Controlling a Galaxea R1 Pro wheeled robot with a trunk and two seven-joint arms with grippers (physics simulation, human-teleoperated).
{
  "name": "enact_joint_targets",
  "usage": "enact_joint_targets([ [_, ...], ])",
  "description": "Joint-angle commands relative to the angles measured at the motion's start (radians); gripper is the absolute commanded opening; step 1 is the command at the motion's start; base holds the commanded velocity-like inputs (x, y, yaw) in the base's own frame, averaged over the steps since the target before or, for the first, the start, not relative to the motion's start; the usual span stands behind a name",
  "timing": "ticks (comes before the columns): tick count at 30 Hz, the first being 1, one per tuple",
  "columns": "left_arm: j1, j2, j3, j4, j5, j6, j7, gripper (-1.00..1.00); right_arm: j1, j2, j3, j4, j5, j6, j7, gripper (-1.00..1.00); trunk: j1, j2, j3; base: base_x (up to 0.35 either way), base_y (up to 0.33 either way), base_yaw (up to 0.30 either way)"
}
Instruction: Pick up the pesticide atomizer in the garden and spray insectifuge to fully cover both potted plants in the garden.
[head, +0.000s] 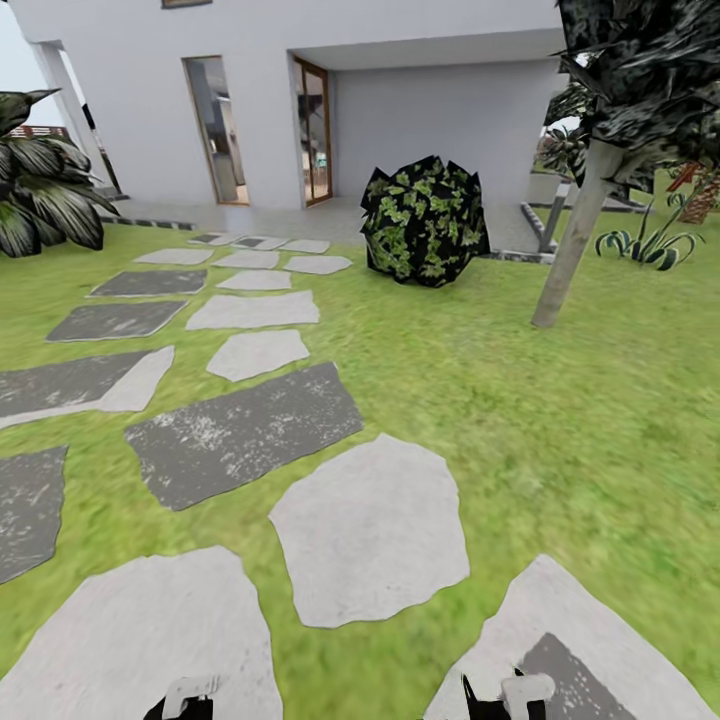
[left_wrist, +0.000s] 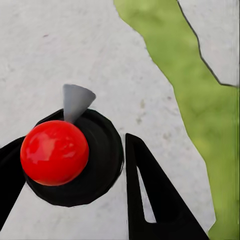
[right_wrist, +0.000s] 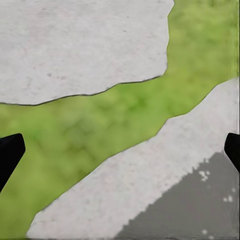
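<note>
Pesticide atomizer (left_wrist: 65, 155) seen end-on between left jaws, nozzle sideways.

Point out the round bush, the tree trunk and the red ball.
Round bush (head: 424, 222), head view, middle of its leaves.
Tree trunk (head: 572, 248), head view, mid-height of the bare stem.
Red ball (left_wrist: 54, 152), left wrist view, centre of its glossy face.

Glossy red ball top (left_wrist: 54, 152) on black base, grey cone nozzle, showing between black left gripper (left_wrist: 75, 185) fingers. Pale and dark grey speckled stepping stones (head: 368, 530) lying under it; green lawn (head: 560, 420) beside.
</note>
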Motion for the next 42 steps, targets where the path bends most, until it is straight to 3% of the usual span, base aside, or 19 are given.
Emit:
enact_joint_targets([
  [1,0.000,0.000,-0.001,0.001,0.008,-0.003,-0.001,-1.00,-0.001,0.000,-0.002,0.001,0.007,-0.003,0.000,1.00,0.000,0.000,-0.001,0.000,0.000,-0.265],
  [42,0.000,0.000,-0.004,0.005,0.006,-0.005,-0.001,-1.00,-0.001,0.001,-0.001,0.001,0.008,-0.002,0.000,1.00,0.000,0.000,-0.001,0.000,0.000,-0.267],
])
